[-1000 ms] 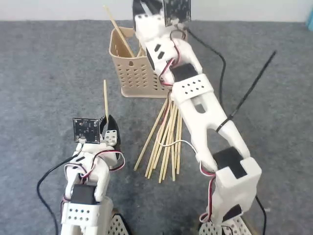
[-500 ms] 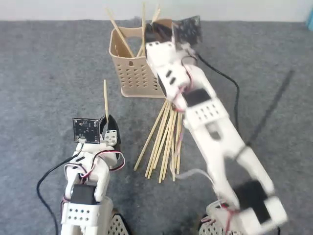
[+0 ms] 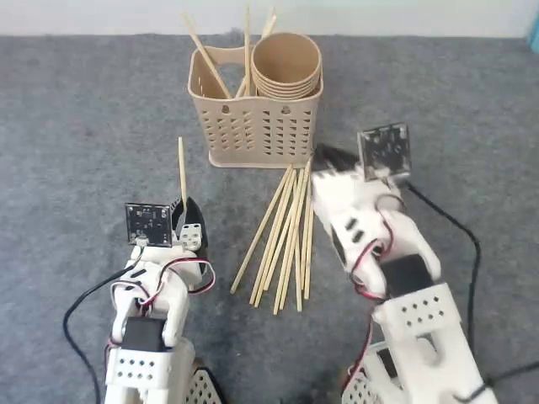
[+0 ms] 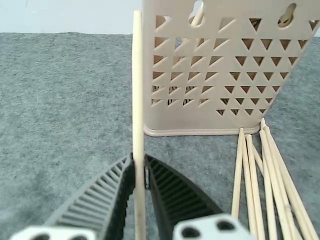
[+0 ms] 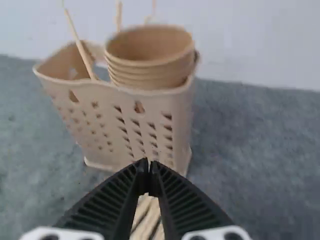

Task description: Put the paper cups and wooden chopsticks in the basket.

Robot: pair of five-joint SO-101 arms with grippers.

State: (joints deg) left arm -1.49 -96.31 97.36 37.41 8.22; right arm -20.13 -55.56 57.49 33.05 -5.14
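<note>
Two grippers inspected. Left gripper pinches one upright chopstick; right gripper has its jaws pressed together. Basket stands ahead of both, holding stacked paper cups. Loose chopsticks lie on the carpet between the grippers.

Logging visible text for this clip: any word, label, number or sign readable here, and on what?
None can be read. The basket, paper cups and loose chopsticks bear no print; any marks on the wrist circuit boards are too small to read.
</note>
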